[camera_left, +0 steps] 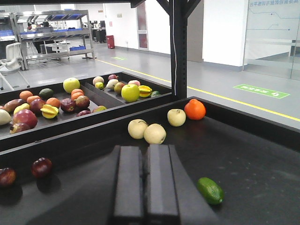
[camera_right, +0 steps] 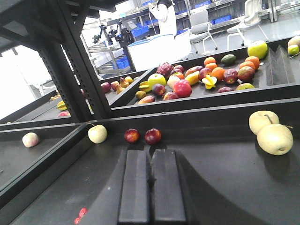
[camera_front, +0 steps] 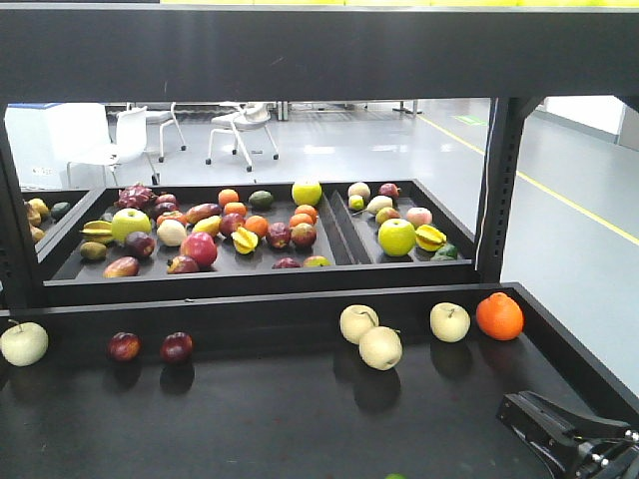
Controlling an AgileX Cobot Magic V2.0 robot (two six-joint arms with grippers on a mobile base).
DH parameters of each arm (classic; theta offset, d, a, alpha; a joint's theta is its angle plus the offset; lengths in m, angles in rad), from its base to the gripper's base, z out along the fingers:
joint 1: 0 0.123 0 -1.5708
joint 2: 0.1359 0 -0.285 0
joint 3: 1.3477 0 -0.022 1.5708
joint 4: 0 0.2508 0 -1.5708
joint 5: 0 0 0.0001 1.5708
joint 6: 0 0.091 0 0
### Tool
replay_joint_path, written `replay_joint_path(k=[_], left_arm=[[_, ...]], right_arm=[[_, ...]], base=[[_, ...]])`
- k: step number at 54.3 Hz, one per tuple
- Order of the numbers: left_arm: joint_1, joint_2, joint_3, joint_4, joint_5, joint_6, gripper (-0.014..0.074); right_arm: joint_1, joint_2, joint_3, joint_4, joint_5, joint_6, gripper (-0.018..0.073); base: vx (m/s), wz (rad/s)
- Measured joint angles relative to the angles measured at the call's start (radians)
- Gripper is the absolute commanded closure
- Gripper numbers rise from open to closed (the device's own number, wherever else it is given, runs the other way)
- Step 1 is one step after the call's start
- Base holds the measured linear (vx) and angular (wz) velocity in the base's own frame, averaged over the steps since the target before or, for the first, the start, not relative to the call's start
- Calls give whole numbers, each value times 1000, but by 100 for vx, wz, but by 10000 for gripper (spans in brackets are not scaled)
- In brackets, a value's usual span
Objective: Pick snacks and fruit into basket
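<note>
Closest to the lens in each wrist view, two black pads are seen pressed flat together with nothing between them: the left claw (camera_left: 143, 154) is clenched on nothing, and the right claw (camera_right: 150, 157) likewise. Both are held low over the dark front shelf (camera_front: 260, 419).

Across that shelf, from left to right in the front view, a pale apple (camera_front: 22, 342) is found by the left edge. Two red plums (camera_front: 124, 346) are seen next, side by side, then three pale pears (camera_front: 380, 347) and an orange (camera_front: 499, 315) just beside the last of them. A small dark green fruit (camera_left: 210, 190) is seen lying just right of the left claw. Behind, a back tray (camera_front: 250, 284) is filled with mixed fruit, smooth green apples (camera_front: 396, 237) among them.

Of the task's things, only fruit can be found: no snack packets and no basket are shown in any view. A few red specks at the bottom edge of the right wrist view cannot be made out.

It is judged that no pick has been begun and that the searching step is in hand. For the next move, a claw must be released before it is lowered around anything.
</note>
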Motion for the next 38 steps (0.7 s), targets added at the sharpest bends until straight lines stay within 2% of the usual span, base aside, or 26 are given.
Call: replay_joint_path(k=[38], left_arm=[[0,0,0,0,0,0,605]], right_arm=[[0,0,0,0,-1,0,568]], base=[[5,4]])
